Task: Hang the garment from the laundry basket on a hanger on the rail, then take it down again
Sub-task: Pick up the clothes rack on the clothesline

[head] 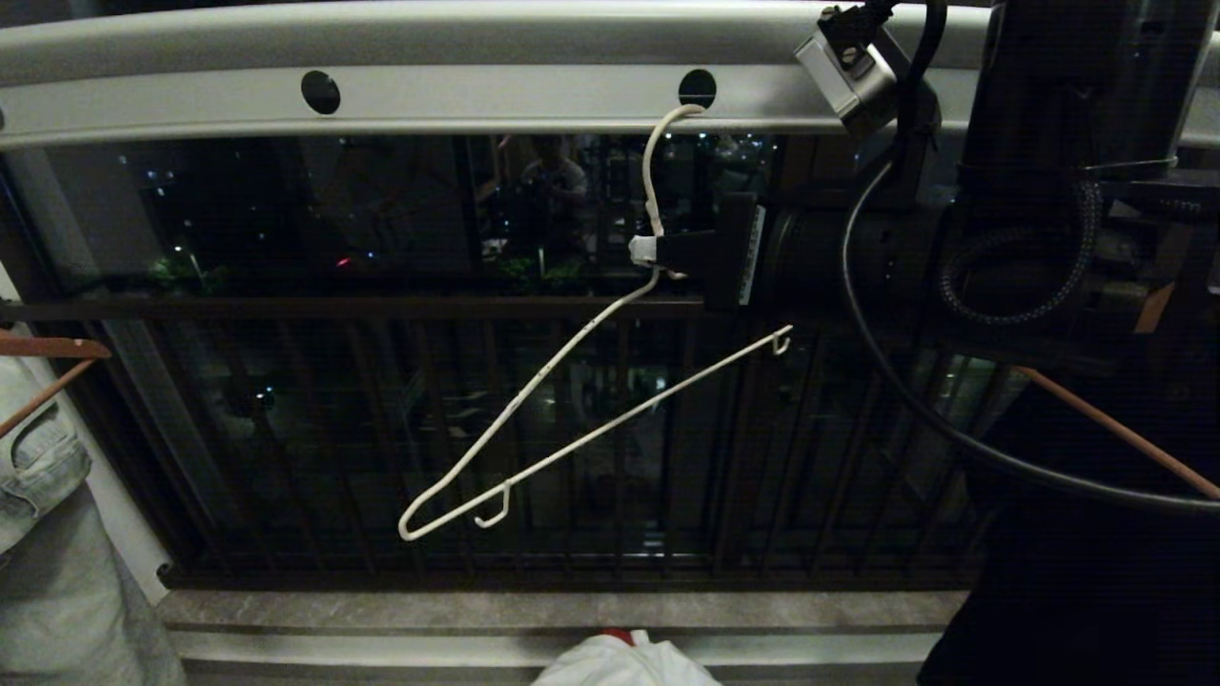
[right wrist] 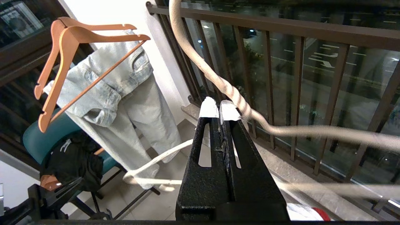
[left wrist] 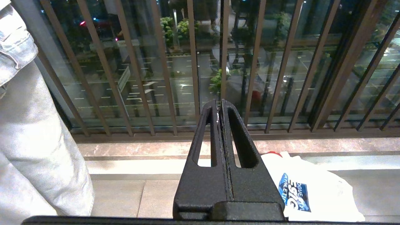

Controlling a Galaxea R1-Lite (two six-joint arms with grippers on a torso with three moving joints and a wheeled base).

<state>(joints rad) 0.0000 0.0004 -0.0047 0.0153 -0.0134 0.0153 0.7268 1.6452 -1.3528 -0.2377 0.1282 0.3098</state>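
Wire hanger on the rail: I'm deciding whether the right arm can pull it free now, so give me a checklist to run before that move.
1. Right gripper clamped on the hanger neck: ok.
2. Hook clear of the rail hole: not ok, its tip sits at the hole.
3. Hanger bare, no cloth on it: ok.
4. Hanger level: not ok, tilted steeply down to the left.
5. T-shirt off the hanger, lying low by the ledge: ok.
6. Left gripper shut and empty, away from the hanger: ok.

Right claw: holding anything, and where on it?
Yes: the right claw is shut on the white wire hanger at its twisted neck, just below the hook, which sits in a hole in the rail.
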